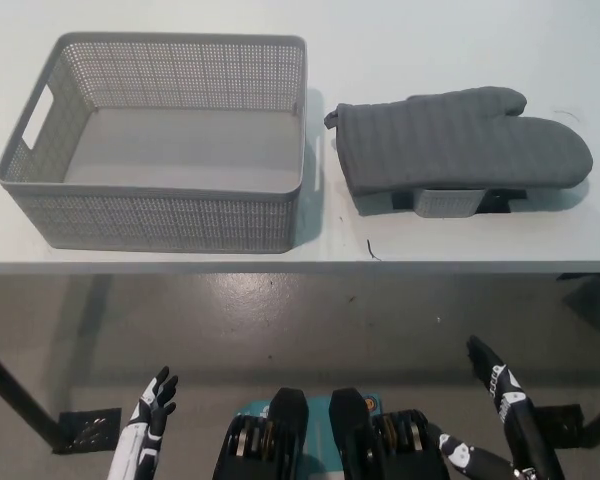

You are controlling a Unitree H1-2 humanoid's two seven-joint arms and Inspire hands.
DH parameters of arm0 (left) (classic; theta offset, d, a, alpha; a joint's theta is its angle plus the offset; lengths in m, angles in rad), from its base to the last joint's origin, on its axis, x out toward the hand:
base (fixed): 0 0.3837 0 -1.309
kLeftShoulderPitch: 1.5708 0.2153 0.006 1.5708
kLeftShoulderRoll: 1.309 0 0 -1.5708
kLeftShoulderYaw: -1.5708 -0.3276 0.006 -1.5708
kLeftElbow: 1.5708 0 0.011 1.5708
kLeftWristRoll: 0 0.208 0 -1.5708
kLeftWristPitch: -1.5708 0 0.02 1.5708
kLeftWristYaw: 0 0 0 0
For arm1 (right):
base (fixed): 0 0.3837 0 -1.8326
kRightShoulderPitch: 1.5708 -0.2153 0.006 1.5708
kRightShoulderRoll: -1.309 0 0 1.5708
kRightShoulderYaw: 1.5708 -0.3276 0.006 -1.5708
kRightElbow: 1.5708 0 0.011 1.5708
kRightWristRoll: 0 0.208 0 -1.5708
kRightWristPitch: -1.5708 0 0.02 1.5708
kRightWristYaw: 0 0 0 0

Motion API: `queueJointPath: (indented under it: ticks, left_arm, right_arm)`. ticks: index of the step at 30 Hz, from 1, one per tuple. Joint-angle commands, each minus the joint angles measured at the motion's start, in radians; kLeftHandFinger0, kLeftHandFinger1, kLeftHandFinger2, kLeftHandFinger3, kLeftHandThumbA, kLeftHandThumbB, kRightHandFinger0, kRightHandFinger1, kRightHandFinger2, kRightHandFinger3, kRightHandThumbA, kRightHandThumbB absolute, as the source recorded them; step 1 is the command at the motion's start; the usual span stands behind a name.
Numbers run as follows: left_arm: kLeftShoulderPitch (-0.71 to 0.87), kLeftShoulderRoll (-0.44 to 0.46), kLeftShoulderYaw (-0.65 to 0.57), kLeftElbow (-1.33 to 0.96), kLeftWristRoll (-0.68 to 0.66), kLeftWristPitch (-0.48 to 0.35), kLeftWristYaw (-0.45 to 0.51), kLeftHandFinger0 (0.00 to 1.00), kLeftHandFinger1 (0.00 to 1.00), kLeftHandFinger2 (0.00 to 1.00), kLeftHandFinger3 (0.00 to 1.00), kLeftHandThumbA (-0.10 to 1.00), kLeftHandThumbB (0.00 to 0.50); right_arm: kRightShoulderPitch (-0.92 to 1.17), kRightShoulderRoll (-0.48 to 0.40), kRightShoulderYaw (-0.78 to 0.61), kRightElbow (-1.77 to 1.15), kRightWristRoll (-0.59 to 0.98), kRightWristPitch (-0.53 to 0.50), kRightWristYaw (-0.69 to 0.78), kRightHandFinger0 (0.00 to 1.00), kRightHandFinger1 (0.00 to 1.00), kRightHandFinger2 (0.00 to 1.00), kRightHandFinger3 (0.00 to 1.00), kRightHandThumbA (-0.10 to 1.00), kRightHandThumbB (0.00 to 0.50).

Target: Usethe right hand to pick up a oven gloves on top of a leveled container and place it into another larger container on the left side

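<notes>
One oven glove [460, 135], grey and quilted, lying flat across one small container [448, 203]; only the container's near edge peeks out from under it. One large basket [160, 140], grey perforated plastic with a handle slot in its far-left wall, nothing inside. It sits just left of the glove, a narrow gap between them. Glove's cuff end with its small loop faces the basket; fingertip end points away from it.

Two robot hands, both low and well short of the glove, below the counter edge. Right hand [498, 380], black, hangs beneath the glove and slightly to its right, holding nothing, fingers extended and close together. Left hand [155, 398], white with dark fingers, rests below the basket's near wall, fingers spread loosely, holding nothing.

Counter [400, 40] is pale, matte, plain. Beneath its front edge [280, 267] a glossy grey floor [280, 320] with soft reflections; one dark counter leg [15, 395] on a small foot plate, left of the white hand.
</notes>
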Motion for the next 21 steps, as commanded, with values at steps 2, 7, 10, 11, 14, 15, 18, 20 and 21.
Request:
queueJointPath:
  ticks: [2,7,10,11,14,15,18,20,21]
  left_arm:
    - [-0.002,0.012,-0.007,-0.043,-0.023,-0.070,-0.002,1.00,1.00,1.00,1.00,1.00,0.120]
    - [0.001,0.017,-0.015,-0.064,-0.018,-0.070,-0.008,1.00,1.00,1.00,1.00,1.00,0.173]
    - [0.002,0.019,-0.016,-0.070,-0.017,-0.070,-0.011,1.00,1.00,1.00,1.00,1.00,0.203]
    - [0.002,0.019,-0.016,-0.071,-0.017,-0.070,-0.011,1.00,1.00,1.00,1.00,1.00,0.202]
    - [0.004,0.022,-0.016,-0.078,-0.014,-0.070,-0.015,1.00,1.00,1.00,1.00,1.00,0.214]
    - [0.004,0.024,-0.017,-0.081,-0.015,-0.070,-0.015,1.00,1.00,1.00,1.00,1.00,0.207]
    - [0.000,0.025,-0.019,-0.074,-0.004,-0.070,-0.008,1.00,1.00,1.00,1.00,1.00,0.213]
    - [-0.001,0.025,-0.016,-0.075,0.000,-0.070,-0.003,1.00,1.00,1.00,1.00,1.00,0.211]
    - [-0.001,0.024,-0.016,-0.074,-0.004,-0.070,-0.006,1.00,1.00,1.00,1.00,1.00,0.210]
  right_arm:
    - [-0.012,-0.039,-0.030,-0.135,-0.208,-0.096,-0.046,1.00,1.00,1.00,1.00,1.00,0.068]
    - [0.003,-0.062,-0.070,-0.362,-0.395,0.110,-0.014,1.00,1.00,1.00,1.00,1.00,0.141]
    - [-0.036,-0.093,-0.106,-0.432,-0.470,0.165,0.011,1.00,1.00,1.00,1.00,1.00,0.163]
    - [-0.047,-0.101,-0.115,-0.444,-0.486,0.184,0.020,1.00,1.00,1.00,1.00,1.00,0.178]
    - [-0.095,-0.136,-0.136,-0.440,-0.549,0.206,0.022,1.00,1.00,1.00,1.00,1.00,0.173]
    - [-0.120,-0.150,-0.141,-0.432,-0.588,0.221,0.022,1.00,1.00,1.00,1.00,1.00,0.176]
    - [-0.182,-0.171,-0.150,-0.414,-0.676,0.268,0.017,1.00,1.00,1.00,1.00,1.00,0.209]
    - [-0.227,-0.184,-0.141,-0.403,-0.737,0.294,0.029,1.00,1.00,1.00,1.00,1.00,0.203]
    - [-0.244,-0.193,-0.137,-0.397,-0.760,0.300,0.031,1.00,1.00,1.00,1.00,1.00,0.200]
